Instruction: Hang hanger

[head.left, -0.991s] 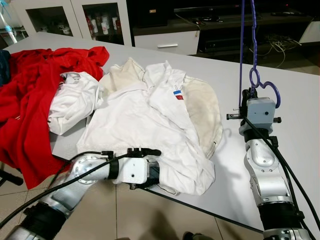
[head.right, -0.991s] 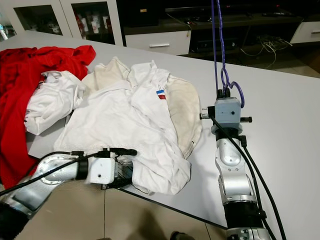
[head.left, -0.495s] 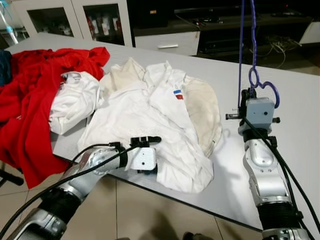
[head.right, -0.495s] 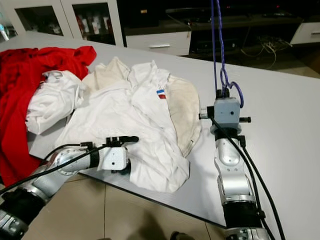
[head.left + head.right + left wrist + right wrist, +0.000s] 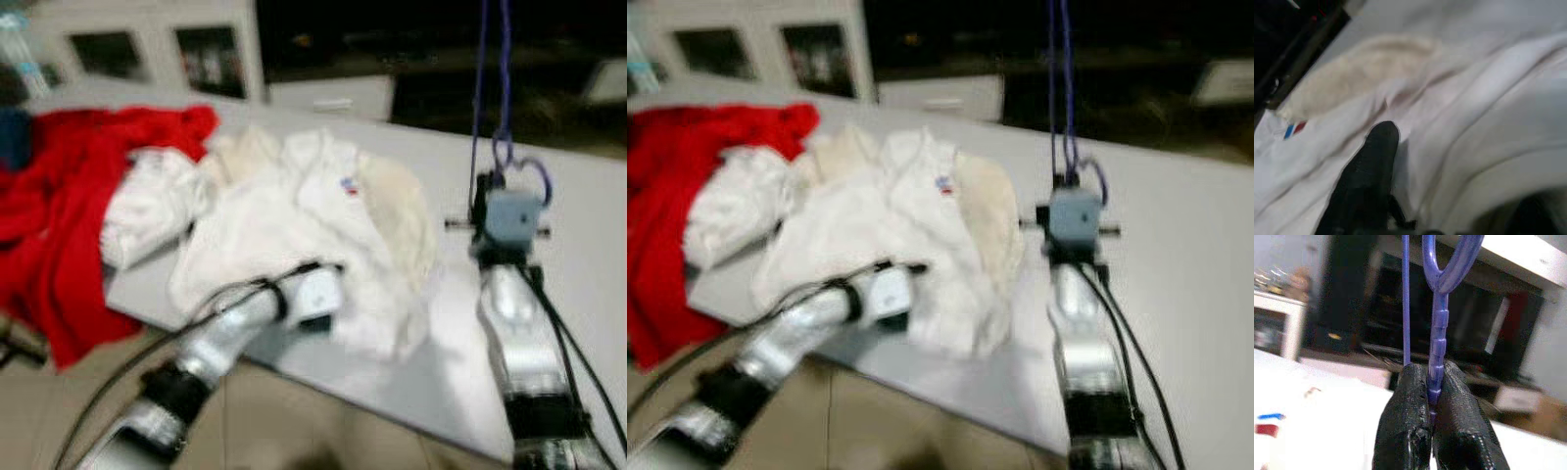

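Left gripper (image 5: 1376, 161) has slid up off the table edge onto the white polo shirt (image 5: 294, 206) at frame centre; whether its fingers are spread, I cannot tell. Right gripper (image 5: 1431, 396) at right stays pinched on the blue plastic hanger (image 5: 1442, 308), held upright. Keep the hanger steady and vertical while the left pinches a single fabric layer.

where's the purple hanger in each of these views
Left eye view: the purple hanger rises from the right gripper at upper right, above the table.
Right eye view: same place, right of centre, running up out of the picture.
Right wrist view: centre, its stem pinched between the two black fingers.
Left wrist view: no hanger here, just shirt cloth.
Shared landmark: the white shirt with its blue and red tag.
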`<state>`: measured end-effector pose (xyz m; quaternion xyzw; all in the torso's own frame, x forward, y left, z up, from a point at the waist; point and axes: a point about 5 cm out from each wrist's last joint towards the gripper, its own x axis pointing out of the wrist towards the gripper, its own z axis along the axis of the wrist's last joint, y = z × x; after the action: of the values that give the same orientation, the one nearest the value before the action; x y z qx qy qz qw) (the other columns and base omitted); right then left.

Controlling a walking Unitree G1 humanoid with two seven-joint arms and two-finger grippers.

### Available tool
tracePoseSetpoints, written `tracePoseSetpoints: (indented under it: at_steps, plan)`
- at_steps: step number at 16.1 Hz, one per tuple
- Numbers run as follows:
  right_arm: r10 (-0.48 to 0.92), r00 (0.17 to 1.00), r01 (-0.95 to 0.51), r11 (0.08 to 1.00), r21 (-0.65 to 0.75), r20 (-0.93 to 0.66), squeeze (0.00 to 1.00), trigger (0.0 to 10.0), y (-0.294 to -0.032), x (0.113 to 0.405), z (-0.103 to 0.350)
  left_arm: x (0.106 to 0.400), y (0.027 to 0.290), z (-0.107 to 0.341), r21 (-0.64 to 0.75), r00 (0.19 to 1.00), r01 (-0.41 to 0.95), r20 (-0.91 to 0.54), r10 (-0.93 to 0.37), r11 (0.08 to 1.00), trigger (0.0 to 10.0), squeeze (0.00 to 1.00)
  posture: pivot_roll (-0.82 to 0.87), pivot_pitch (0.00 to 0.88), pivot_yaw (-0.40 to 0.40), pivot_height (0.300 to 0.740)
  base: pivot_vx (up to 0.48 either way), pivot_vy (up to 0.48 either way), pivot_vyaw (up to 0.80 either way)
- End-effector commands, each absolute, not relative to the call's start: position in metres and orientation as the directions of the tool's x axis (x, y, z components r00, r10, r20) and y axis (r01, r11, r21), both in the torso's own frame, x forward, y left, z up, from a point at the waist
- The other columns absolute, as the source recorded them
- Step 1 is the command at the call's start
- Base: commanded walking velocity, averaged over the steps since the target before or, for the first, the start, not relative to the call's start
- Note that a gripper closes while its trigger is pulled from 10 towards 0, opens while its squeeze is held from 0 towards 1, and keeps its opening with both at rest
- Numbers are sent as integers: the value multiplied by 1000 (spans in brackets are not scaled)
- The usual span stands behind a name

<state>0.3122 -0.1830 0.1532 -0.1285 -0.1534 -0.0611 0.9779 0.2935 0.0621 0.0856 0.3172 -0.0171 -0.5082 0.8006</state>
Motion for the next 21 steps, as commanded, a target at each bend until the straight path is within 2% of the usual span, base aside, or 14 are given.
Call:
tracePoseSetpoints:
  at_steps: [1, 3, 4, 5, 6, 8, 14, 21]
  plan:
    - [-87, 944, 164, 961, -223, 317, 0, 10000, -184, 313, 154, 295, 58, 89, 541, 480, 794, -278, -832, 277, 0, 180, 137, 0, 28, 740, 337, 0, 0]
    - [-92, 944, 168, 960, -224, 316, 0, 10000, -185, 312, 154, 297, 48, 88, 556, 494, 778, -255, -831, 292, 0, 184, 130, 0, 33, 740, 167, 0, 0]
    - [-95, 944, 172, 959, -224, 315, 0, 10000, -186, 310, 153, 299, 49, 87, 572, 517, 763, -260, -816, 301, 2510, 188, 127, 0, 34, 740, 0, 0, 0]
    - [-97, 944, 173, 959, -224, 314, 0, 10000, -186, 310, 152, 300, 53, 87, 590, 528, 751, -268, -806, 295, 7216, 192, 128, 0, 34, 740, 0, 0, 0]
    - [-98, 945, 174, 959, -224, 312, 0, 10000, -186, 309, 151, 301, 56, 86, 606, 540, 740, -274, -796, 293, 10000, 196, 129, 0, 35, 740, 0, 0, 0]
    - [-99, 946, 173, 959, -223, 309, 0, 10000, -186, 309, 150, 304, 63, 89, 611, 568, 720, -249, -784, 328, 10000, 212, 135, 2, 35, 740, 0, 0, 0]
    - [-89, 949, 159, 963, -217, 304, 0, 10000, -181, 311, 149, 310, 72, 94, 564, 652, 678, -164, -740, 472, 10000, 173, 152, 1, 33, 740, 0, 0, 0]
    - [-88, 951, 158, 962, -221, 296, 0, 10000, -183, 310, 148, 315, 74, 102, 563, 690, 638, -114, -715, 525, 10000, 145, 148, 6, 29, 740, 0, 0, 0]
